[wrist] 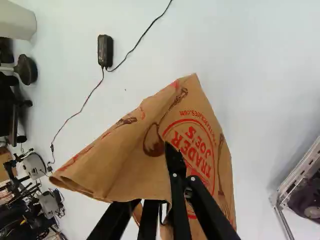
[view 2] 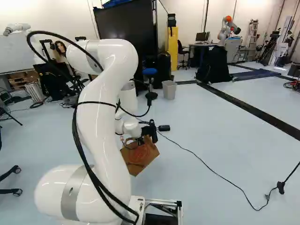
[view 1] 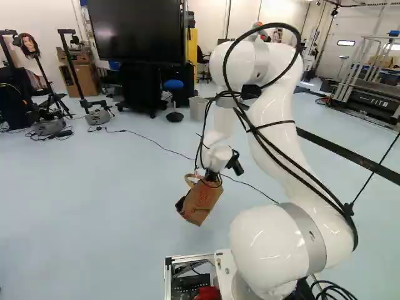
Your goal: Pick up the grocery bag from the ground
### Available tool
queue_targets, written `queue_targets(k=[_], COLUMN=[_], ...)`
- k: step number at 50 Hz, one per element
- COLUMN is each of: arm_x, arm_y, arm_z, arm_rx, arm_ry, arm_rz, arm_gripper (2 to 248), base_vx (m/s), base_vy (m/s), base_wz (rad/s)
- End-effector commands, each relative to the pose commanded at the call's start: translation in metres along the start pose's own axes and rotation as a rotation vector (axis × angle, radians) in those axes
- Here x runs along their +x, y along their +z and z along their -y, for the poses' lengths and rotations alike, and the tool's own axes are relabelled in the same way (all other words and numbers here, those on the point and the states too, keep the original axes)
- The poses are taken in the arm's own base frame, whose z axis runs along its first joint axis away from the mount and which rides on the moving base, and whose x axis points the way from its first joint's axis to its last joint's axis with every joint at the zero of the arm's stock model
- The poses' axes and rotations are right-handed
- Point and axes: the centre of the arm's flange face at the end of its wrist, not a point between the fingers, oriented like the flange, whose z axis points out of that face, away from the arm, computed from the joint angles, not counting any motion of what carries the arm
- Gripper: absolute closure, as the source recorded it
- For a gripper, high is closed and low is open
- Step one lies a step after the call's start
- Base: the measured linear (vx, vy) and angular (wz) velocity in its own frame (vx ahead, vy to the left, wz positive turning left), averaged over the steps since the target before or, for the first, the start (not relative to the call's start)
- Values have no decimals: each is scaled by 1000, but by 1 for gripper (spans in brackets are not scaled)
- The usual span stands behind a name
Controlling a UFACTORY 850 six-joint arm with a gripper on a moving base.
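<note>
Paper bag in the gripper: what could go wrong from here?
1. Grip: the gripper looks shut on the thin wall of the paper bag, with a handle looping free. The paper could tear or slip if there's weight inside.
2. Tilt: the bag hangs slanted, so any contents, which I can't see, might shift or spill.
3. Driving: the floor cable might catch the base.

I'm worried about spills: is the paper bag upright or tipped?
Tipped: the paper bag slants in both base views, its sides well off vertical. Whether it holds anything, I cannot tell.
</note>
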Motion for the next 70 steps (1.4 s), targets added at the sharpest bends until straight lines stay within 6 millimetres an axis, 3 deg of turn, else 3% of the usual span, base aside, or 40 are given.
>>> queue_targets(k=[70], arm_x=[-6], arm_y=[-113], arm_z=[-21], arm_rx=[42], arm_ry=[-4], arm_rz=[-7], arm_gripper=[226], base_vx=[0], base_vy=[0], base_wz=[0])
